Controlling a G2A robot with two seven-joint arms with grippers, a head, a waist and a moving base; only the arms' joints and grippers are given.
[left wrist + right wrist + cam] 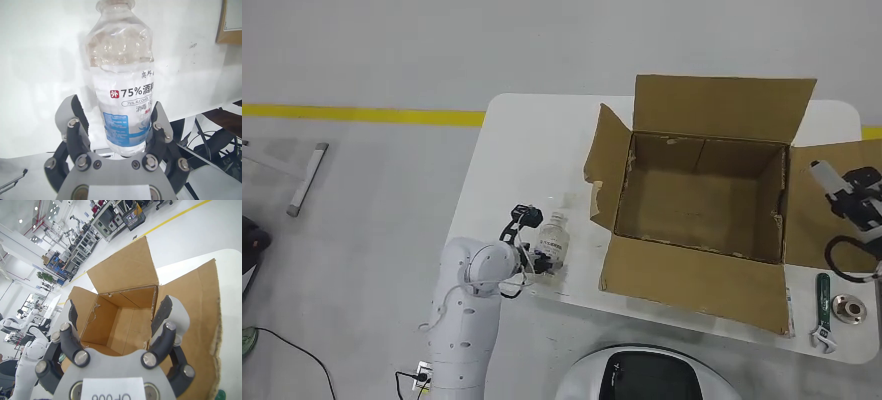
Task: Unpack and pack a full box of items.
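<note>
Left tool (116,105), fingers parted, straddles the alcohol bottle (121,75) standing on the tabletop (512,150); right tool (120,305) hangs spread and empty above the cardboard box (697,200) flap.

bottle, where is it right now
In the top view the bottle sits between the open fingers of the left gripper, over the left part of the white table, just left of the open cardboard box.
</note>
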